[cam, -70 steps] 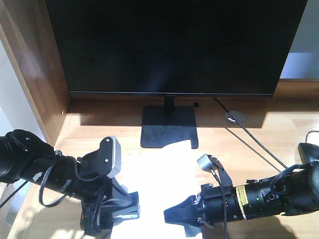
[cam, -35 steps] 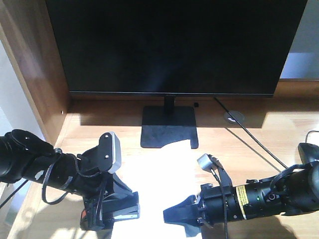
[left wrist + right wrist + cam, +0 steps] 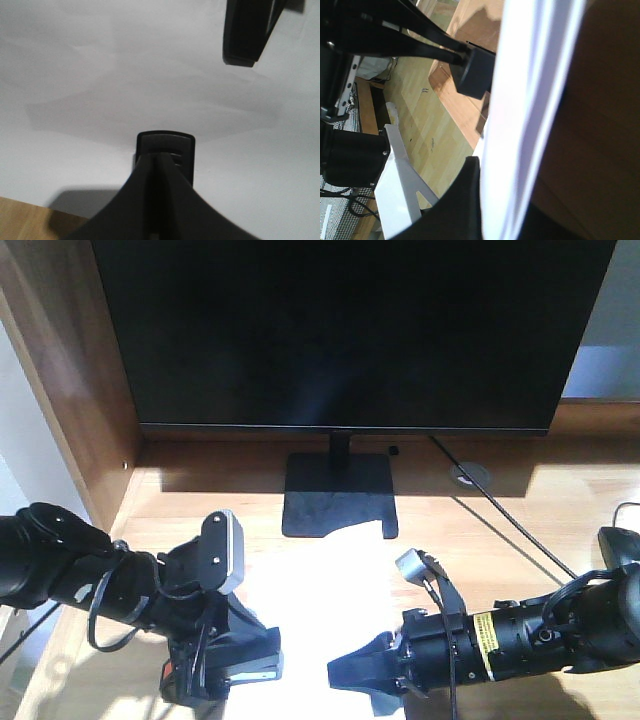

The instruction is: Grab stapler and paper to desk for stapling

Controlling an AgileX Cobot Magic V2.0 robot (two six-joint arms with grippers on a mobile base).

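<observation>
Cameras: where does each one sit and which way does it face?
Front view: high, looking down at desk, monitor, paper; both arms show.
Left wrist: above paper, facing along shut left tool.
Right wrist: edge-on along paper clamped by right tool.
All share the paper.

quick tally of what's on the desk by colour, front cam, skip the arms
Black: 3: monitor on its stand, stapler, cable
White: 1: paper
Grey: 1: round grommet
Total: 5
A dark item at the right edge is too cropped to identify, so it is not counted.
</observation>
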